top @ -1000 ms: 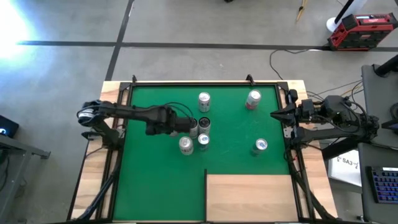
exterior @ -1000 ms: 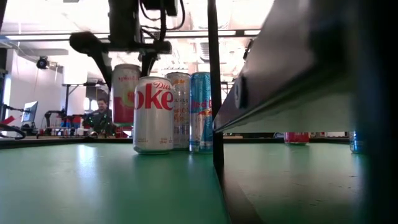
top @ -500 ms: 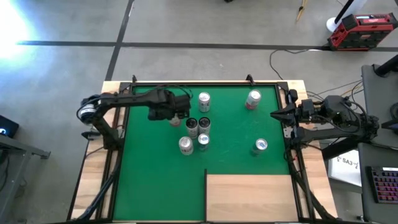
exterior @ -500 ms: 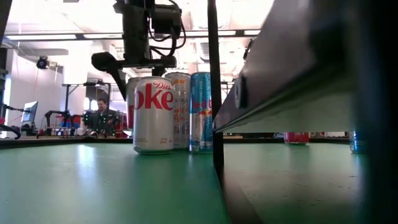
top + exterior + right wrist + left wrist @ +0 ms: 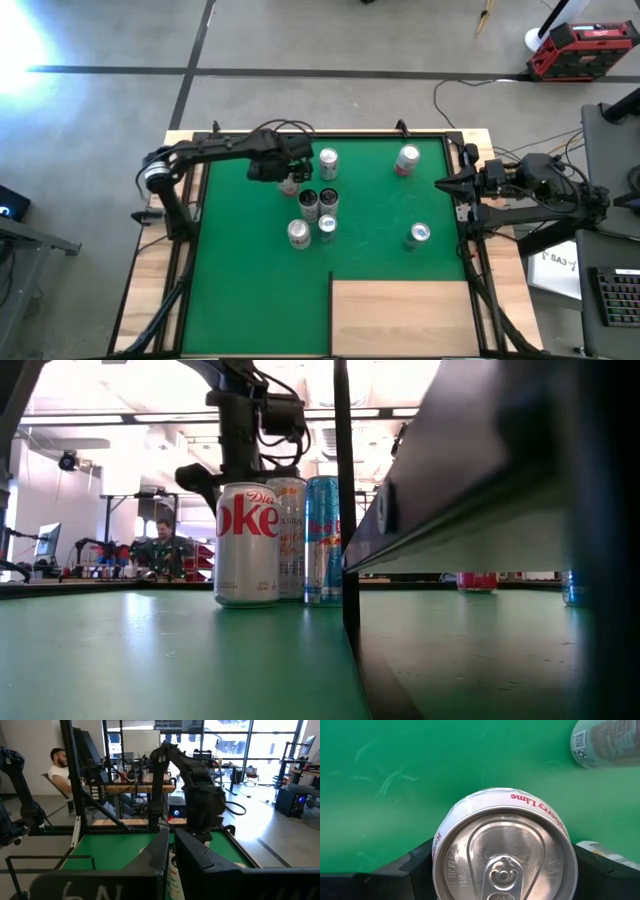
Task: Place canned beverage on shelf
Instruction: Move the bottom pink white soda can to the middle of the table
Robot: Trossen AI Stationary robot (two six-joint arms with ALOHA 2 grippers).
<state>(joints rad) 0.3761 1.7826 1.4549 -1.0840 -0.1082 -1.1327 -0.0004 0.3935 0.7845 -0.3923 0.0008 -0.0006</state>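
Note:
My left gripper [image 5: 288, 178] points down over the far left part of the green mat [image 5: 240, 260], shut on a white canned beverage with pink lettering [image 5: 505, 850]. From above, only a bit of that can [image 5: 291, 186] shows under the gripper. In the low view the Diet Coke can [image 5: 246, 544] hides it. The shelf [image 5: 400, 318], a pale plywood panel, lies at the mat's near right corner. My right gripper [image 5: 440, 183] waits shut at the table's right edge, its fingers [image 5: 167, 852] pressed together. My left gripper pinches the can between its two fingers, on opposite sides of the wall just below the top rim [image 5: 439, 857]. The fingers [image 5: 415, 866] come from above, pointing down. The can stands upright, its lid up. Whether its base touches the mat I cannot tell.
Three cans cluster mid-mat: the Diet Coke can [image 5: 298, 233], a blue one [image 5: 327, 227] and a tall one [image 5: 309, 203], with another [image 5: 328, 199] beside them. Single cans stand at the far middle [image 5: 328, 162], far right [image 5: 407, 158] and right [image 5: 419, 233]. A person [image 5: 163, 545] sits beyond the table.
My left gripper has swung from beside the can cluster toward the table's far edge, carrying the can upright and rolling at the wrist. In the low view the can has passed behind the Diet Coke can. The gap between the fingers is unchanged.

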